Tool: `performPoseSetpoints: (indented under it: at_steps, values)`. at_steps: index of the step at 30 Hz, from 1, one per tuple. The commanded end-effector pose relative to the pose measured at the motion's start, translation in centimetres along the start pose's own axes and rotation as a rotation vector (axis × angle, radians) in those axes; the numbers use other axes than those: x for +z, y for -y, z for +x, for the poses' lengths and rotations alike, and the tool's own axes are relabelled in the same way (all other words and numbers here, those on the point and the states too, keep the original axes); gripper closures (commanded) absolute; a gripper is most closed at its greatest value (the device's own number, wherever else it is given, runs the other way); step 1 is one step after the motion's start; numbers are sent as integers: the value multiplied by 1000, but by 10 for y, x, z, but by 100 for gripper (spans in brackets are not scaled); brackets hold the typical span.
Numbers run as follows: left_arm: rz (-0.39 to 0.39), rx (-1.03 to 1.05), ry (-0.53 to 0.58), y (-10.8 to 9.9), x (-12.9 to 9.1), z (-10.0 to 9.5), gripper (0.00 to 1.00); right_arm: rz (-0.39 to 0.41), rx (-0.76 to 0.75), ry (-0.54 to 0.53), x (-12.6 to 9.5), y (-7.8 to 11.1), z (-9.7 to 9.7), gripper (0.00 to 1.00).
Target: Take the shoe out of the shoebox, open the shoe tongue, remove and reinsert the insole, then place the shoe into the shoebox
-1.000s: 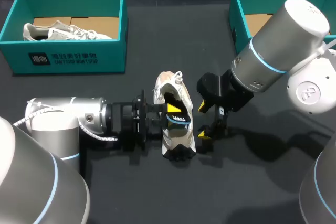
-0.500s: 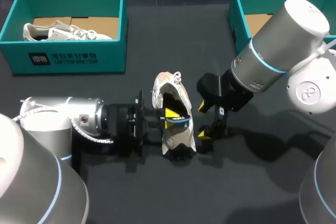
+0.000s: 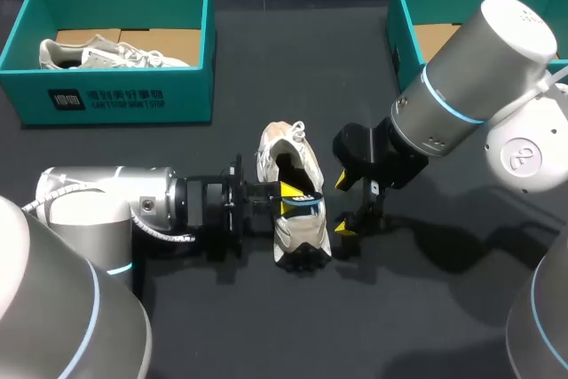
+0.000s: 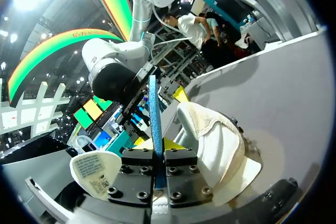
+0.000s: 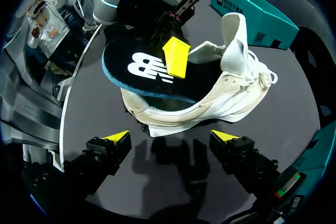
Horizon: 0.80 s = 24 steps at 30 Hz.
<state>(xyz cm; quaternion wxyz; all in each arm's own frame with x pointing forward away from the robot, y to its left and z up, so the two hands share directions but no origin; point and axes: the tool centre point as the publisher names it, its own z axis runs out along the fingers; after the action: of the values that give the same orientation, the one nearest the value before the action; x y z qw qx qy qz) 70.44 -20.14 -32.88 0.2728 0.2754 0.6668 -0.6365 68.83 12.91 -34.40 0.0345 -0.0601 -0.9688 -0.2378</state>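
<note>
At the lower left of the head view my left arm (image 3: 98, 210) lies low across the dark counter (image 3: 266, 326), its wrist pointing toward the middle of the frame. Its pincer (image 3: 293, 199) is clamped on the insole (image 3: 300, 201), one yellow tip lying on the insole's black top face. In the left wrist view the insole (image 4: 153, 114) stands edge-on as a thin blue strip pinched between the two fingers of the pincer (image 4: 155, 148), and the white shoe (image 4: 220, 140) lies just beside them.

The shoe (image 3: 302, 235) sits on the counter in the middle of the frame, outside both boxes, with its length running away from the camera. The right wrist view shows the insole (image 5: 147, 74) partly out of the shoe (image 5: 231, 93): one end juts past the shoe's collar into the air and the rest lies over the opening. The left arm's yellow fingertip (image 5: 177, 57) presses on its top.

Just right of the shoe in the head view is the right pincer (image 3: 344, 206), coming in from the right side of the frame. Its fingers stand wide apart and hold nothing. In its own wrist view the right pincer (image 5: 169, 137) has the shoe ahead of its tips, with no contact.

Farther back, at the upper left, a teal shoebox (image 3: 106, 95) holds a second white shoe (image 3: 98, 52). At the upper right another teal shoebox (image 3: 408, 33) is partly hidden behind the right arm (image 3: 479, 77).
</note>
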Motion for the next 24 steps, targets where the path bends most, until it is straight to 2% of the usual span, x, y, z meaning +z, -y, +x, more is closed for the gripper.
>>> performPoseSetpoints:
  at_steps: [1,4,8,11,14,15,16,17,24]
  values:
    - [-7,-8,2,-4,2,3,100,-2,0,1,1,1,1,0]
    - [0,-21,3,4,0,1,100,-2,0,1,1,1,1,0]
    - [24,-30,7,19,-3,-1,73,-2,0,1,1,1,1,0]
    - [39,-32,6,31,-4,-3,67,-2,0,1,1,1,1,0]
    - [55,-23,-3,40,-4,-2,71,-2,0,1,1,1,1,0]
    - [59,-19,-4,42,-4,-2,79,-2,0,1,1,1,1,0]
    - [63,-14,-5,42,-3,-2,94,-2,0,1,1,1,1,0]
    - [65,-11,-6,43,-2,-2,100,-2,0,1,1,1,1,0]
    - [40,3,-8,26,5,2,100,-2,0,1,1,1,1,0]
